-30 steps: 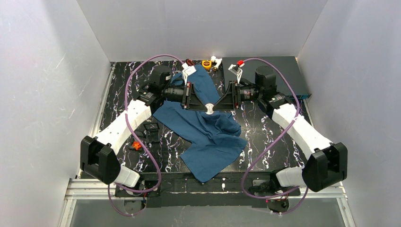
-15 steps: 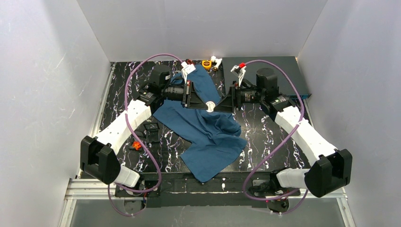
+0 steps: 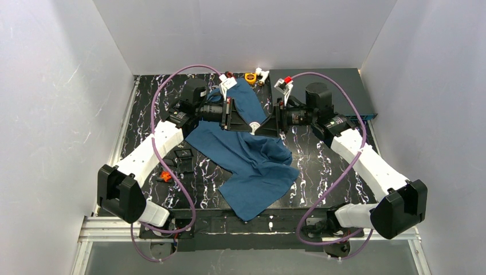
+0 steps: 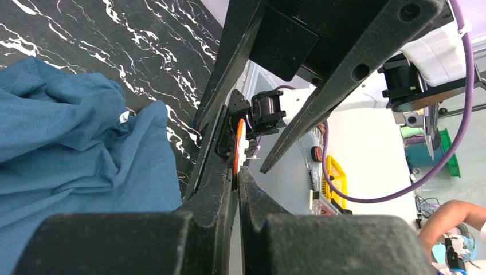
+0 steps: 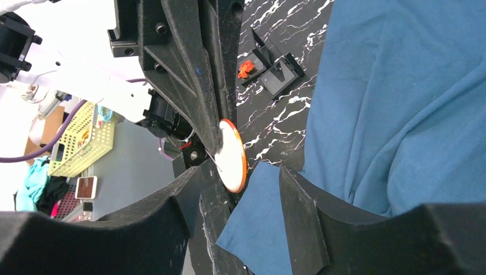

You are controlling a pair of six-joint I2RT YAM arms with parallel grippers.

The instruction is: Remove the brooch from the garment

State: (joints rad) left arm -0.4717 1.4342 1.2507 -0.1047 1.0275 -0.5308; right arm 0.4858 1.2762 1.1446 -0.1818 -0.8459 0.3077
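The dark teal-blue garment (image 3: 252,166) lies crumpled mid-table, below the grippers. The brooch (image 3: 254,127) is a white disc with an orange rim. My left gripper (image 3: 247,125) is shut on the brooch's edge, seen edge-on in the left wrist view (image 4: 237,150) between its jaws (image 4: 237,169). My right gripper (image 3: 261,127) is open. In the right wrist view its fingers (image 5: 240,172) stand either side of the brooch (image 5: 232,156) and a corner of the garment (image 5: 258,229). The brooch is no longer pinned to the cloth.
Small black holders with an orange piece (image 3: 166,176) sit left of the garment, also in the right wrist view (image 5: 247,67). A yellow tape (image 3: 250,76) and white bits (image 3: 262,73) lie at the back edge. A grey panel (image 3: 344,86) covers the back right.
My right gripper has stayed close to the left gripper, and its open fingers now straddle the brooch. The left gripper has stayed put, still shut on the brooch.
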